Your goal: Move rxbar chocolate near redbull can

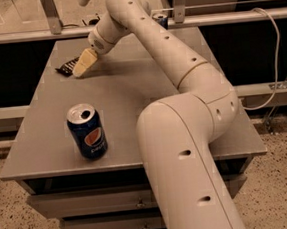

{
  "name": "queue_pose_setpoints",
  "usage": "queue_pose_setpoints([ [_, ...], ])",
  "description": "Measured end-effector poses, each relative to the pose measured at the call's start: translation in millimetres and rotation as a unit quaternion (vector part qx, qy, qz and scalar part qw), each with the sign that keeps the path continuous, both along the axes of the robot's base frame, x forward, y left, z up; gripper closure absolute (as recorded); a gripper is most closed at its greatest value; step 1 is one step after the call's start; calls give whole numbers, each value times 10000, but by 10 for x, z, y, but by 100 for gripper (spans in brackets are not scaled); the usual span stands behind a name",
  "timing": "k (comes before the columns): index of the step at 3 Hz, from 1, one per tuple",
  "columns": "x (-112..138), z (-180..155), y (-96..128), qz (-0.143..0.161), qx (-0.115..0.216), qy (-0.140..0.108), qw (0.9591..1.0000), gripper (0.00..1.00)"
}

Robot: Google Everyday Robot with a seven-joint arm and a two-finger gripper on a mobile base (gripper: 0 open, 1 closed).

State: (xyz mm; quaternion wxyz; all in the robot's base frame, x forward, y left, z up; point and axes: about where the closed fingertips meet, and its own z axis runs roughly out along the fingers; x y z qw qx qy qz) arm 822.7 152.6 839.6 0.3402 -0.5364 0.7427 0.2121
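The rxbar chocolate is a small black bar lying flat at the far left of the grey table. My gripper is low over the table, right beside the bar's right end and touching or nearly touching it. The redbull can stands at the table's far edge, right of the middle. My arm hides most of it, and only its blue-and-silver top shows. The bar is far to the left of that can.
A wider dark-blue Pepsi can stands upright near the table's front left. My large white arm crosses the table's right half. A metal rail runs behind the table. Drawers sit below the front edge.
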Motion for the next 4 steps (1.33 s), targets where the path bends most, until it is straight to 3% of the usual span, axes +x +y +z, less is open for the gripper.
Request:
queue_pose_setpoints([
  [2,33,3,-96,-207,109,-1,9997,58],
  [3,-1,146,-200,-266,204,-143,9993,89],
  [4,-41,260,-244,-286,281,-266,9988,100],
])
